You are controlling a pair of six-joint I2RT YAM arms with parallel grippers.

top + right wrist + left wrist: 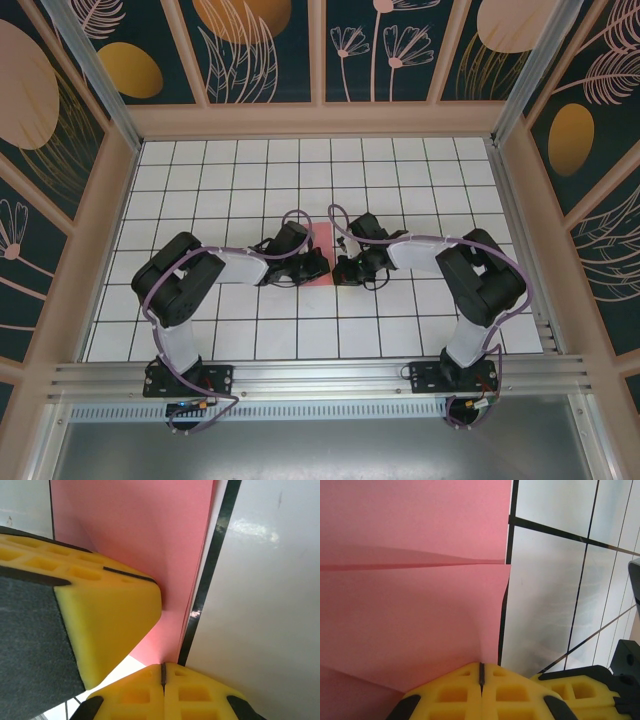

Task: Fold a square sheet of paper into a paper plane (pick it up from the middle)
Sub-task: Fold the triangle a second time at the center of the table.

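Top external: left claw (pixel 322 268), right claw (pixel 340 271) both clamped on paper (pixel 324 242) between them; its long axis runs front-to-back.

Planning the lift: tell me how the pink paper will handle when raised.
Probably floppy: the pink paper buckles up toward the shut left gripper. Its crease may stiffen it along that line. Likely tears easily, since the right gripper pinches only its edge.
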